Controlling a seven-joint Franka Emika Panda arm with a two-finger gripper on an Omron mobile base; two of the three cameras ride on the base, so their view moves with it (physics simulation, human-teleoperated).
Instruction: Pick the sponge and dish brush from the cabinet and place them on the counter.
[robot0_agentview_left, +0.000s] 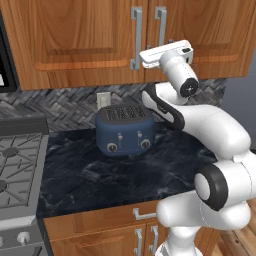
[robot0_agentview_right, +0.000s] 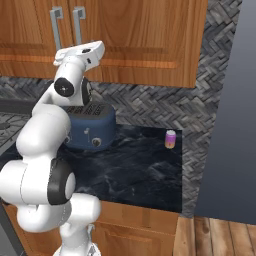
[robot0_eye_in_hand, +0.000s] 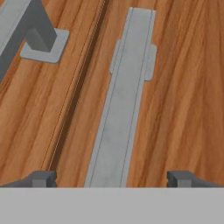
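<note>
Gripper (robot0_eye_in_hand: 111, 178) gapes wide and empty, straddling the handle (robot0_eye_in_hand: 124, 96) dead ahead, to pull the cabinet (robot0_agentview_left: 75, 40) open.

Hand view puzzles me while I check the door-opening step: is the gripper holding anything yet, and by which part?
Nothing is held. The gripper is open, its fingertips on either side of the silver bar handle of the closed cabinet, not clamped on it.
</note>
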